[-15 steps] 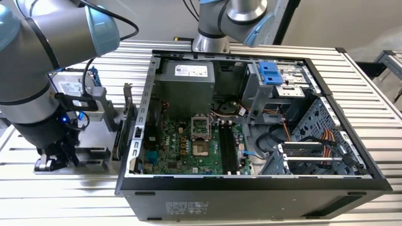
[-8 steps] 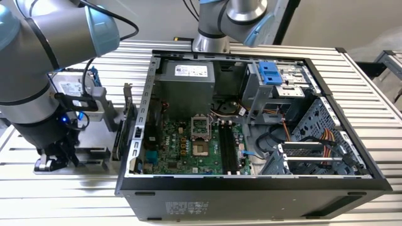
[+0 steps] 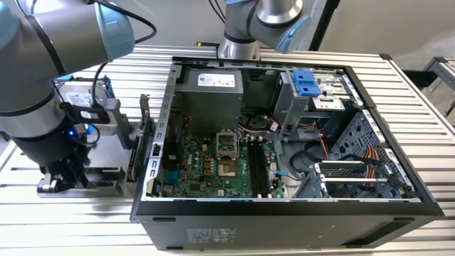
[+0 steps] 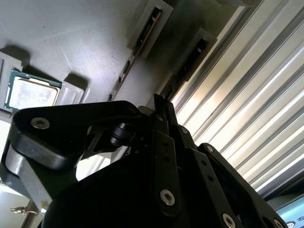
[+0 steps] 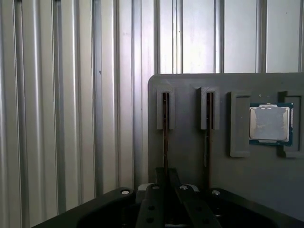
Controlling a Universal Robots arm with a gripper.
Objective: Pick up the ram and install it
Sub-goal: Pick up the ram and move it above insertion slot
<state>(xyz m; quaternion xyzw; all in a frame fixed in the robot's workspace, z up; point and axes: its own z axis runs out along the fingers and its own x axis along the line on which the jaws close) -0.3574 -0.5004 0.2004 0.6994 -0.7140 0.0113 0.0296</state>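
Observation:
The ram (image 5: pixel 165 137) is a thin dark strip standing on edge in a slot of the grey holder plate (image 5: pixel 237 180); in the second wrist view the ram (image 4: pixel 190 59) runs down to the fingertips. My gripper (image 5: pixel 166 176) sits at its near end with the fingers drawn together around the strip, as the gripper (image 4: pixel 164 105) also looks in the second wrist view. In the exterior view the gripper (image 3: pixel 57 184) is low over the holder (image 3: pixel 99 160), at the exterior view's left of the open computer case (image 3: pixel 284 208). The green motherboard (image 3: pixel 206 165) has long black memory slots (image 3: pixel 257 168).
A second thin strip (image 5: pixel 208 137) stands in the neighbouring slot. A square processor chip (image 5: pixel 269 124) lies in a pocket of the same plate. A silver drive with blue rails (image 3: pixel 82 98) stands behind the holder. Ribbed metal table (image 5: pixel 71 118) surrounds everything.

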